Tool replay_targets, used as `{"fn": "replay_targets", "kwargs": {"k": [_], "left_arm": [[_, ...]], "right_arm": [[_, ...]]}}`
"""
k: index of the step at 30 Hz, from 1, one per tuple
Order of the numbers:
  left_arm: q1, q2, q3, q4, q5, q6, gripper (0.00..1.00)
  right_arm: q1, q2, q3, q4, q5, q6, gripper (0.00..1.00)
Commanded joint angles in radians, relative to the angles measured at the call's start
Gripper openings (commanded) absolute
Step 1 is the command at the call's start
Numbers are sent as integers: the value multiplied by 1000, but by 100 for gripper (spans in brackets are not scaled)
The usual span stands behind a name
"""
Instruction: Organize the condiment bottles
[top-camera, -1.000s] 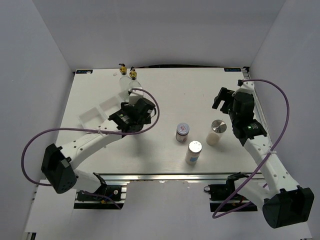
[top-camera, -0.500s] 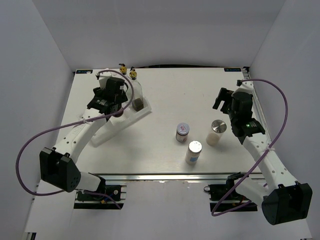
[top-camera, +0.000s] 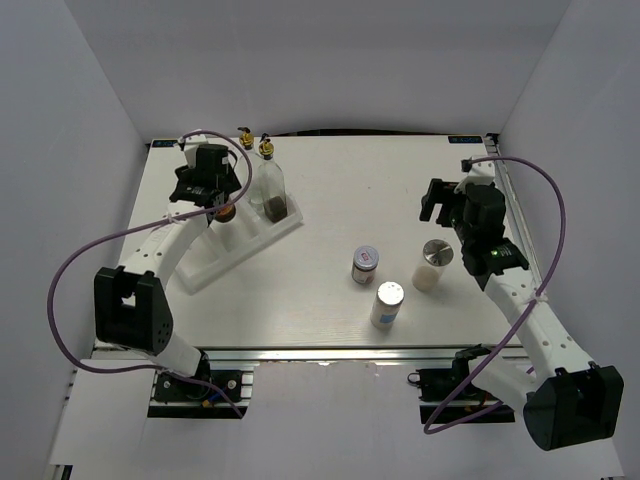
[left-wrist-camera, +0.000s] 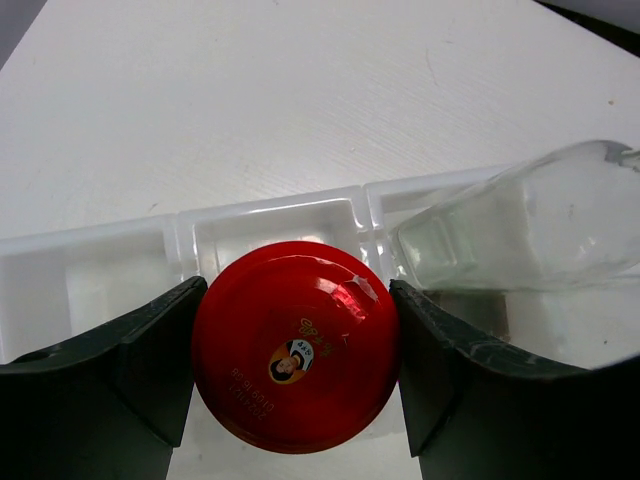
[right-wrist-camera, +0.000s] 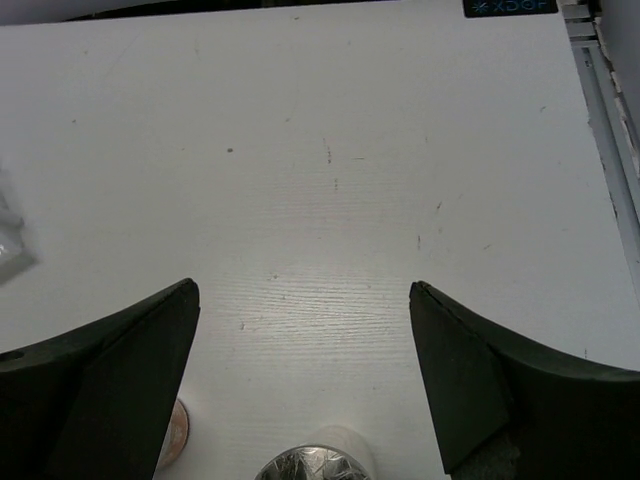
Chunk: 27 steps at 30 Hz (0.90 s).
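Gripping the red jar (left-wrist-camera: 296, 360) with left jaws over the tray (left-wrist-camera: 90, 245), right jaws open and empty, could catch a divider (left-wrist-camera: 362, 212) or knock the bottle (left-wrist-camera: 520, 235) beside if lowered off-centre.

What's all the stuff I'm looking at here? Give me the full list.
table: one, white, under everything
tray: one, white plastic with compartments, left side of the table
glass bottles: two, clear with gold tops, at the tray's far end; one is partly hidden behind the left arm
red-lidded jar: one, red lid, between the left gripper's fingers over the tray
small jar: one, label on its lid, middle of the table
shakers: two, pale with silver caps, right of the small jar, standing apart
left gripper: one, black, shut on the red-lidded jar
right gripper: one, black, open and empty, over bare table
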Motion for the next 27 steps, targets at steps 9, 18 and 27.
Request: {"fn": "replay_targets", "kwargs": {"k": [9, 18, 27], "left_arm": [[25, 93, 26, 214, -60, 14, 0], [32, 121, -41, 314, -61, 4, 1], [45, 157, -34, 308, -112, -9, 27]], "right_arm": [[23, 50, -25, 113, -369, -133, 89], [130, 161, 24, 69, -453, -271, 89], [253, 302, 122, -37, -353, -294, 89]]}}
